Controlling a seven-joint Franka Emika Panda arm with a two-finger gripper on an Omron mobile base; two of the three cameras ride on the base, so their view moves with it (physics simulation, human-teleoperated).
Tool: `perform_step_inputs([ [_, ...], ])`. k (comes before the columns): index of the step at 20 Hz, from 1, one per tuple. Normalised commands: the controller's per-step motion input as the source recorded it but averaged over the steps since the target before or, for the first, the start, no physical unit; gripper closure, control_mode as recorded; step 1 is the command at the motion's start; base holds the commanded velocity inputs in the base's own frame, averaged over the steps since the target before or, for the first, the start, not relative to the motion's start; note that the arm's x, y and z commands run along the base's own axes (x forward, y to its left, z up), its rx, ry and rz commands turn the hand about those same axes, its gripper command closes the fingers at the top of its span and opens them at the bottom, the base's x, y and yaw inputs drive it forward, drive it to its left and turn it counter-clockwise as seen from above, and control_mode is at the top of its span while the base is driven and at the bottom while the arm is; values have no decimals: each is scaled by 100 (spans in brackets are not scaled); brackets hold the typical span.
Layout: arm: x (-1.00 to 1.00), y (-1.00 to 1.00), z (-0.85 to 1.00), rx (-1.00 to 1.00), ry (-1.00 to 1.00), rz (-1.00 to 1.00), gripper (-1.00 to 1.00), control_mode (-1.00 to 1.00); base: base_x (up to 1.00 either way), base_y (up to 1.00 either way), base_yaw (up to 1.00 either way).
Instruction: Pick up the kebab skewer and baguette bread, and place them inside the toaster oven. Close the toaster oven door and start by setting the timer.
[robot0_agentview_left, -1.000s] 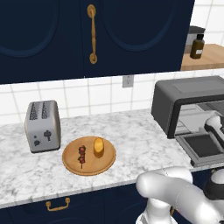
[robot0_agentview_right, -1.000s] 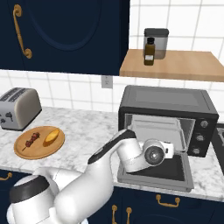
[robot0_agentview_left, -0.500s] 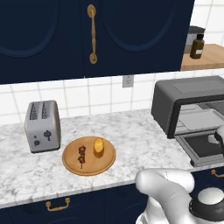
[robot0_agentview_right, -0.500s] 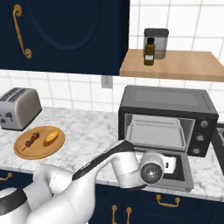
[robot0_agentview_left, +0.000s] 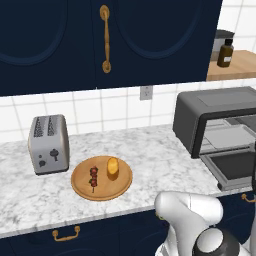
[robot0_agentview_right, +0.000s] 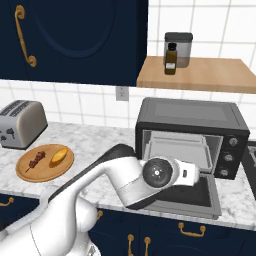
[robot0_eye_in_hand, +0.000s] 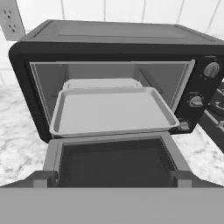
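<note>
Marble comes first: we see a grey-veined white counter (robot0_agentview_left: 150, 150), smooth and glossy, running under everything. Nearest us on it, the toaster oven door (robot0_eye_in_hand: 114, 166) lies dropped flat, a dark rectangular pane in a matte grey frame, hinged at the oven's foot and reaching out over the counter's front edge. Our gripper hangs just in front of that door with nothing in it; its fingertips are not clear in any picture, so we take the jaws as spread wide and empty.

Behind the door the toaster oven (robot0_agentview_right: 192, 132) stands open, a boxy charcoal shell with a flat top and 3 round knobs (robot0_eye_in_hand: 195, 101) stacked down its right side. A shallow pale metal tray (robot0_eye_in_hand: 113, 110) with rounded corners and a raised lip juts from the cavity, bare.

Well to the left, a round wooden plate (robot0_agentview_left: 102, 177) with a low rim carries both foods. The kebab skewer (robot0_agentview_left: 93, 178), a thin stick of small dark red and brown chunks, lies on its left half; the baguette bread (robot0_agentview_left: 113, 167), a stubby golden-orange lump, sits just beside it on the right, apart from it.

Farther back-left stands a brushed silver 2-slot toaster (robot0_agentview_left: 48, 144). White square tiles (robot0_agentview_left: 100, 107) back the counter, and a brown bottle (robot0_agentview_right: 171, 59) rests on a wooden shelf (robot0_agentview_right: 200, 75) above the oven.
</note>
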Motion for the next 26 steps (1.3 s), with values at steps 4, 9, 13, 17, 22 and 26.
perform_step_inputs([
  [4, -68, 52, 84, 0, 27, -2, -100, -100, 0, 0, 0],
  [9, -18, 100, 62, 0, 35, 8, -100, -100, 0, 0, 0],
  [13, 2, 100, 29, -3, 41, 17, -100, -100, 0, 0, 0],
  [17, 0, 100, 14, 6, 34, 27, -100, -100, 0, 0, 0],
  [22, 0, 100, 2, 15, 20, 21, -100, -100, 0, 0, 0],
  [26, 6, 100, 0, 0, 11, 0, -100, -100, 0, 0, 0],
])
